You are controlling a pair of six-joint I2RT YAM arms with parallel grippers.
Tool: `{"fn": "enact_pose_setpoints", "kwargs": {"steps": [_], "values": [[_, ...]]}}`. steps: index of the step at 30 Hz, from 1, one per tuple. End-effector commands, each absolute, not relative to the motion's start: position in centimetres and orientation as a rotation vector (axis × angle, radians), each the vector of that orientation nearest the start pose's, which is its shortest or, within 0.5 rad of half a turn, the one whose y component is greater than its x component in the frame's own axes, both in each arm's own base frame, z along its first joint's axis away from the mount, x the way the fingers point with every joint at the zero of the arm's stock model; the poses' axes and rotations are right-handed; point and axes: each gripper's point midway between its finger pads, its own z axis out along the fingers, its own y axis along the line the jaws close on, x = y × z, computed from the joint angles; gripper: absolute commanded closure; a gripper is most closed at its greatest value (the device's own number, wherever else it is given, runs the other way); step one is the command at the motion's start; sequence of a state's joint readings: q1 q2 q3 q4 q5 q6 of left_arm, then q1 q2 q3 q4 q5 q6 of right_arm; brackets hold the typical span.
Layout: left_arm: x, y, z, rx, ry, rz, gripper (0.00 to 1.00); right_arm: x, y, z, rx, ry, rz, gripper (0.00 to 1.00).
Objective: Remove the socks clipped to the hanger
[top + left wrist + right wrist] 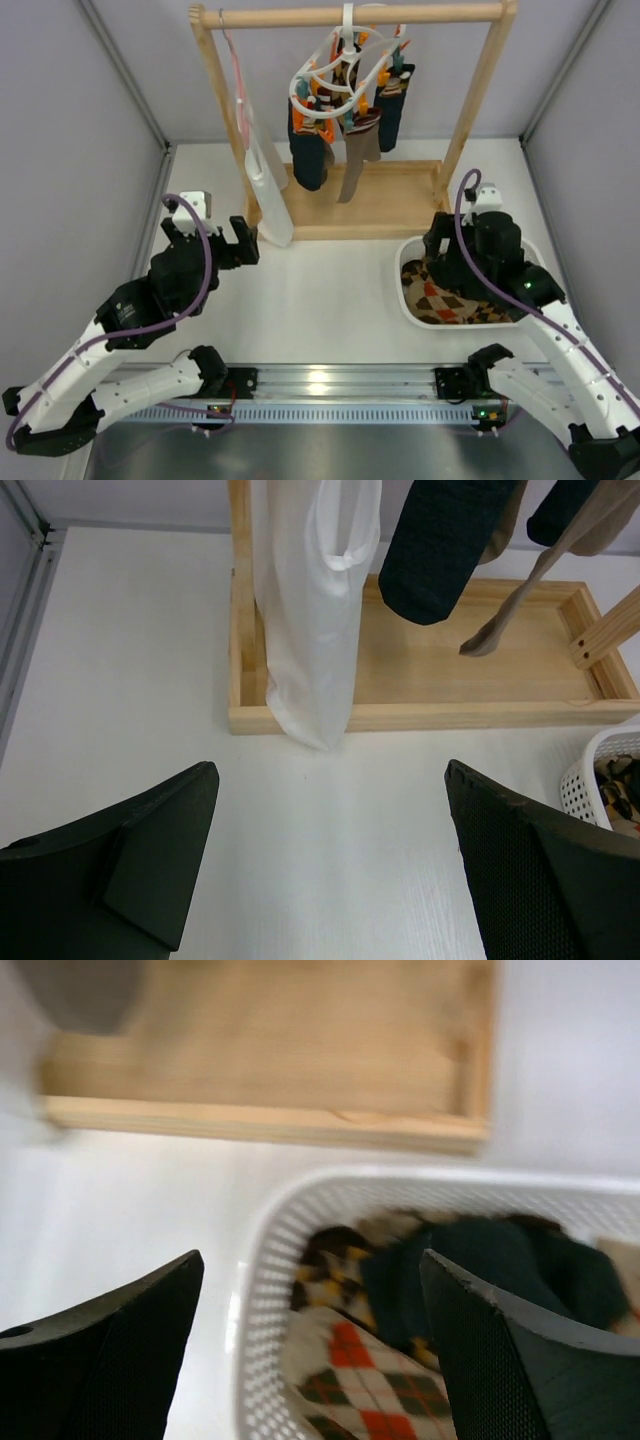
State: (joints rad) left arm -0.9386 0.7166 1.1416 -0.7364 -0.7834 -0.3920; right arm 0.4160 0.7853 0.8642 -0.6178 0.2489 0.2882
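The white peg hanger (335,75) with orange and teal clips hangs from the wooden rail. A dark navy sock (308,155), a taupe sock (357,155) and a dark sock (393,115) hang clipped to it. The navy sock (440,550) and taupe sock (500,630) also show in the left wrist view. My left gripper (228,243) is open and empty over the table, in front of the rack. My right gripper (447,243) is open and empty over the white basket (415,305), which holds diamond-patterned socks (370,1380) and a dark sock (470,1270).
A long white cloth (268,195) hangs on a thin pink hanger (238,85) at the rack's left. The wooden rack (350,15) stands on a wooden tray base (400,205). Grey walls enclose the table on the left, right and back.
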Motion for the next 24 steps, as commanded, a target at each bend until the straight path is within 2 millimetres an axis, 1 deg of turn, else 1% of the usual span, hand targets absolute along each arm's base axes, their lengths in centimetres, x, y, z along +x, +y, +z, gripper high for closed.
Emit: {"fn": "enact_pose_setpoints", "kwargs": {"steps": [1,2,3,4,5,6,7,9,10,11,12,13,14,15,16,17,18,19,22,24], "values": [[21.5,-9.6,32.4,-0.020,1.822,-0.142,0.02,27.1,16.4,27.3,-0.280,1.791,0.642,0.14],[21.6,-9.7,32.2,-0.020,1.826,-0.139,0.02,26.9,18.0,27.7,-0.327,1.761,0.732,0.15],[21.6,-9.7,31.8,-0.014,1.834,-0.127,0.02,27.4,18.8,28.3,-0.348,1.721,0.764,0.15],[21.7,-9.8,31.6,-0.018,1.838,-0.128,0.02,28.7,20.0,29.1,-0.371,1.666,0.790,0.16],[21.7,-9.9,31.3,-0.015,1.845,-0.125,0.02,29.1,20.8,29.6,-0.408,1.632,0.810,0.16],[21.7,-10.0,31.0,-0.008,1.853,-0.124,0.02,29.8,21.1,30.5,-0.412,1.606,0.809,0.16],[21.7,-10.2,30.7,0.004,1.860,-0.128,0.02,31.4,21.7,30.2,-0.409,1.608,0.806,0.15],[21.7,-10.4,30.4,0.006,1.866,-0.131,0.02,32.7,22.4,30.5,-0.423,1.602,0.806,0.15],[21.7,-10.4,30.0,0.013,1.874,-0.123,0.02,33.9,23.1,31.0,-0.444,1.598,0.808,0.15],[21.7,-10.4,29.8,0.014,1.876,-0.119,0.02,34.3,23.6,31.2,-0.482,1.589,0.801,0.14],[21.7,-10.4,29.7,0.017,1.879,-0.116,0.02,35.0,23.9,32.7,-0.494,1.558,0.789,0.13],[21.7,-10.4,29.5,0.021,1.881,-0.114,0.02,36.1,24.2,31.9,-0.504,1.578,0.774,0.13],[21.7,-10.4,29.4,0.023,1.883,-0.113,0.02,36.9,24.1,32.1,-0.519,1.564,0.735,0.12],[21.7,-10.5,29.2,0.025,1.887,-0.110,0.02,37.6,24.2,33.1,-0.530,1.539,0.718,0.11],[21.7,-10.5,29.2,0.025,1.888,-0.114,0.02,38.6,24.2,32.3,-0.537,1.553,0.699,0.11],[21.7,-10.5,29.2,0.022,1.889,-0.113,0.02,39.2,24.1,32.3,-0.526,1.561,0.696,0.11],[21.7,-10.6,29.1,0.024,1.891,-0.115,0.02,39.6,24.2,33.1,-0.521,1.550,0.700,0.11],[21.7,-10.6,29.1,0.021,1.891,-0.117,0.02,40.0,24.5,32.6,-0.516,1.565,0.718,0.11],[21.8,-10.9,29.1,0.024,1.896,-0.124,0.02,39.8,25.2,33.4,-0.518,1.512,0.750,0.11],[21.8,-11.1,29.0,0.036,1.901,-0.119,0.02,40.3,24.7,33.8,-0.518,1.482,0.691,0.11]]}}
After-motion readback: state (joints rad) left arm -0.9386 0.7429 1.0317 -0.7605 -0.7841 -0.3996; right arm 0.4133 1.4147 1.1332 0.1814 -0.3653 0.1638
